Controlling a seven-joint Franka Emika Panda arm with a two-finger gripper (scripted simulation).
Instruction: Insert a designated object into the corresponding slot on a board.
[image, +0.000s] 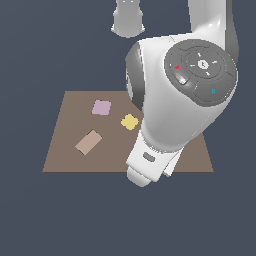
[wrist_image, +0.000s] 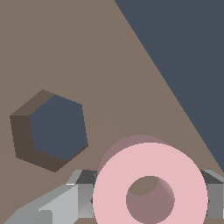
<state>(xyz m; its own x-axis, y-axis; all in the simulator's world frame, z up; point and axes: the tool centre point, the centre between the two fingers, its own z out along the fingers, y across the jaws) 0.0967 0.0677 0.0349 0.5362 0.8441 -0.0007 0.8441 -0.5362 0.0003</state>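
Note:
In the wrist view the pink ring (wrist_image: 109, 192) fills the near foreground, with a round centre hole. My gripper (wrist_image: 148, 199) is shut on it, one grey finger (wrist_image: 65, 203) against one side and the other finger (wrist_image: 215, 194) against the opposite side. The ring hangs a little above the brown board (wrist_image: 87, 52), and its darker pink outer side shows just beyond its face. A hexagonal slot is in view. In the exterior view the white arm (image: 175, 100) covers the board's right part (image: 65, 160) and hides the gripper and the ring.
A large dark hexagonal hole (wrist_image: 52, 131) is cut in the board beside the ring. A lilac square (image: 101, 107), a yellow scalloped piece (image: 129, 121) and a tan rectangle (image: 88, 142) lie on the exterior view's left half. The board's edge (wrist_image: 175, 87) runs close by.

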